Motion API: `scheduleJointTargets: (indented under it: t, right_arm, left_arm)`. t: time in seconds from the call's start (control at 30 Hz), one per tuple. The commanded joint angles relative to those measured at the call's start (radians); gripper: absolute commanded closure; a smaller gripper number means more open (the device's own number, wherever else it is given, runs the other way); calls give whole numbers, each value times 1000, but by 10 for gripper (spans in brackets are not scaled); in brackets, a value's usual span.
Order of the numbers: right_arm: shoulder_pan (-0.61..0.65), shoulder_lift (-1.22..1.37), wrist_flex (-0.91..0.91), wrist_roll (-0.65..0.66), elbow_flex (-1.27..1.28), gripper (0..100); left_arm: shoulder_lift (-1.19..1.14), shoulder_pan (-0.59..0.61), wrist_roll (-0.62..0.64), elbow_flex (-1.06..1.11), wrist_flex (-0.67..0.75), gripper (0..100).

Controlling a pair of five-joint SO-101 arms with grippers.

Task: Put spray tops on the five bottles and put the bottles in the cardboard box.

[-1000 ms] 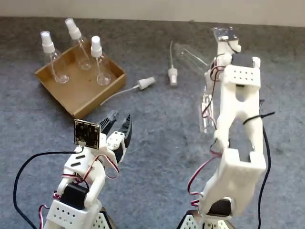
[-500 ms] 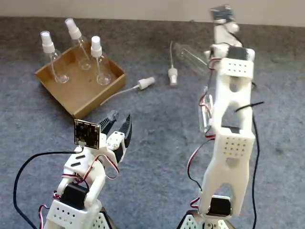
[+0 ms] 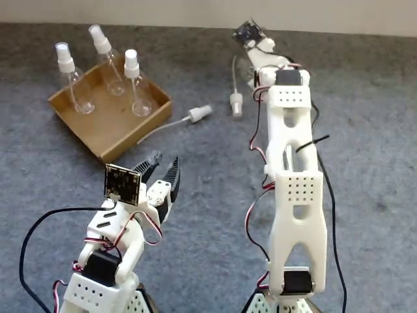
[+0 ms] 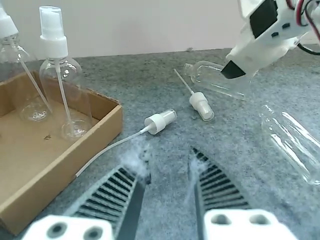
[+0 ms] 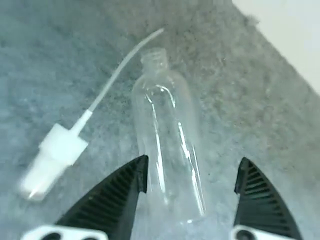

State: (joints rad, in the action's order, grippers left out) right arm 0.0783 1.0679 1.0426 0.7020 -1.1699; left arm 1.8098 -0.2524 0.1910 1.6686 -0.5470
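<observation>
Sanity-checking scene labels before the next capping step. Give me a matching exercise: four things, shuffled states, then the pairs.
1. cardboard box
2. left gripper
3. right gripper
4. spray top nearest the box

A. open over a lying uncapped bottle
B. holds three capped bottles, upright
C. lying loose on the carpet
D. open, holding nothing

Pairs: 1-B, 2-D, 3-A, 4-C

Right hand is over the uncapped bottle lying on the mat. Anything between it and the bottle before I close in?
Nothing visible. The right hand is open, and the bottle lies bare in line with the gap. A loose spray top lies beside the bottle, its tube reaching toward the neck, not across the path.
</observation>
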Motion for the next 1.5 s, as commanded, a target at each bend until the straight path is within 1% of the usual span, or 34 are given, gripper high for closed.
scheduleJointTargets:
  t: [0.0, 0.5, 0.57, 0.7, 0.77, 0.9, 1.2, 1.4, 1.47]
  right_arm:
    - [-5, 19, -96, 14, -62, 735]
    - [-12, 150, -97, 17, -62, 742]
    - [-19, 145, -97, 17, -62, 783]
    - [-33, 122, -97, 17, -62, 907]
    - [-42, 111, -90, 14, -62, 918]
    - [-47, 62, 12, 12, -64, 918]
    - [-31, -150, 285, 9, -64, 918]
    - [47, -257, 509, 8, -64, 920]
    - [70, -294, 559, -28, -64, 920]
  left_arm:
    - [16, 7, -12, 7, 0, 912]
    - [16, 7, -12, 25, 5, 912]
    - [16, 7, -14, 25, 5, 912]
    - [16, 7, -14, 25, 5, 912]
    - [16, 7, -14, 25, 5, 912]
    - [16, 7, -14, 27, 5, 912]
    - [16, 7, -14, 27, 5, 912]
    - [16, 8, -14, 27, 3, 912]
    - [16, 8, -14, 27, 3, 912]
